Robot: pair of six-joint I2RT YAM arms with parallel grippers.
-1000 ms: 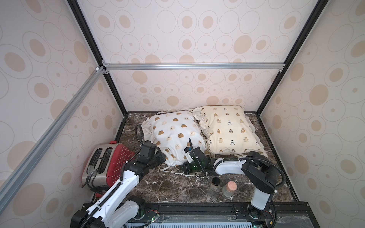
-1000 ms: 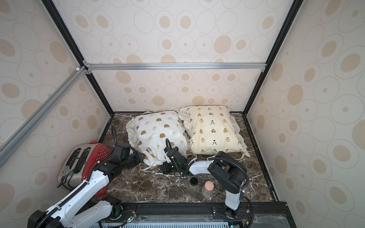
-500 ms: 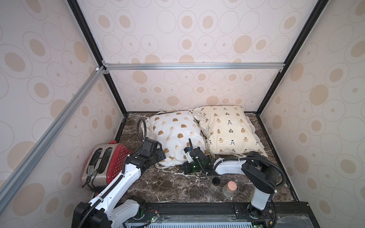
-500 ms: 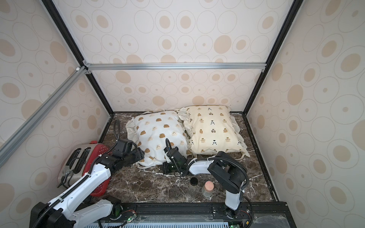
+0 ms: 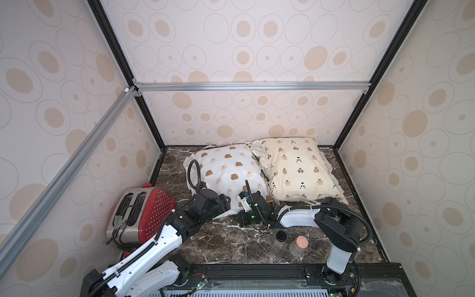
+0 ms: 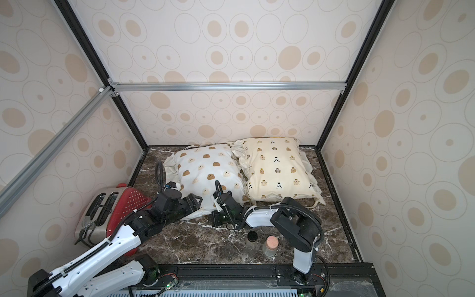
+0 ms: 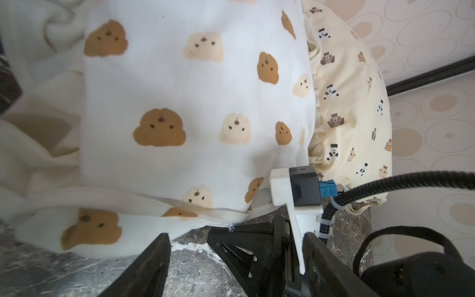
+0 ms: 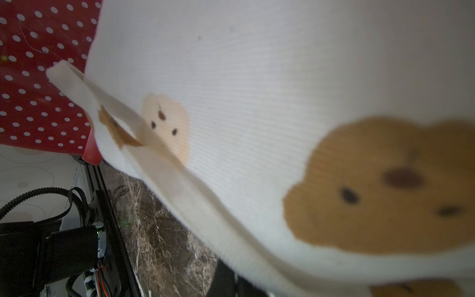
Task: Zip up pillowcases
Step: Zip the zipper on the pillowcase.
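Observation:
Two pillowcases lie side by side at the back in both top views: a white one with brown and cream faces (image 5: 226,169) (image 6: 205,169) (image 7: 195,102) and a cream-yellow one with small bears (image 5: 295,167) (image 6: 277,164) (image 7: 344,102). My left gripper (image 5: 225,201) (image 6: 195,201) (image 7: 236,237) stands open at the white case's front edge, holding nothing. Just right of it, my right gripper (image 5: 241,219) (image 6: 213,218) (image 7: 230,229) lies low on the table, shut on the small metal zipper pull (image 7: 230,227) at that edge. White cloth (image 8: 257,77) fills the right wrist view.
A red dotted toaster (image 5: 144,213) (image 6: 113,213) (image 8: 38,77) stands front left, beside my left arm. Two small jars, one black-lidded (image 5: 280,237) and one cork-topped (image 5: 297,245), stand near the front, right of centre. Patterned walls close in the marble table (image 5: 231,246) on three sides.
My left gripper has opened and slid right along the white pillowcase's front edge, closer to the right gripper. The right gripper has stayed put and shut.

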